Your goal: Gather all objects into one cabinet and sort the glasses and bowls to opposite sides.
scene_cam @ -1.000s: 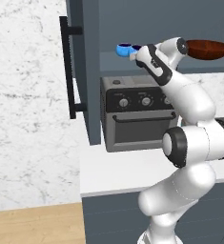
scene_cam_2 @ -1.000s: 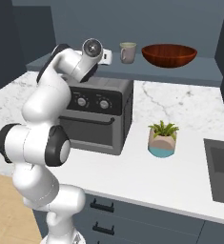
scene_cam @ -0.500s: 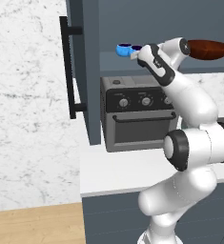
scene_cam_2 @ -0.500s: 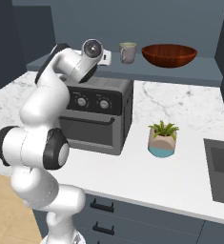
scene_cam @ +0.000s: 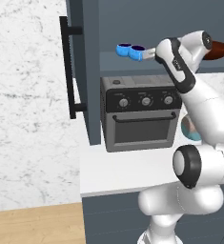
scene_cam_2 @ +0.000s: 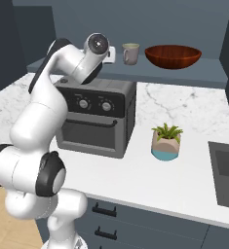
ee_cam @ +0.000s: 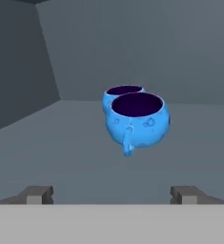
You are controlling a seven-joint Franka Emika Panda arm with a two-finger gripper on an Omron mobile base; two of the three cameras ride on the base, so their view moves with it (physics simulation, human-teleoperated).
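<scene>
Two small bright-blue vessels stand side by side on the cabinet shelf (ee_cam: 61, 138): the nearer one (ee_cam: 137, 119) (scene_cam: 138, 51) has a small handle facing me, and the farther one (ee_cam: 120, 93) (scene_cam: 124, 48) touches it from behind. My gripper (ee_cam: 112, 194) (scene_cam: 150, 54) is open just short of the nearer one, fingertips (ee_cam: 37, 193) wide apart with nothing between them. To the right on the same shelf stand the grey-beige tumbler (scene_cam_2: 130, 53) and the wide reddish-brown bowl (scene_cam_2: 173, 56) (scene_cam: 219, 46). The cabinet door (scene_cam: 82, 71) hangs open to the left.
A dark toaster oven (scene_cam: 139, 112) (scene_cam_2: 94, 116) sits on the white marble counter (scene_cam_2: 150, 180) under the shelf, directly below my arm. A potted plant (scene_cam_2: 166, 141) stands to its right, with a sink (scene_cam_2: 225, 165) beyond. The door's black bar handle (scene_cam: 66, 66) juts out at the left.
My jaws have gone from shut to wide open, letting go of the nearer blue vessel, which now rests on the shelf. The arm has drawn back.
</scene>
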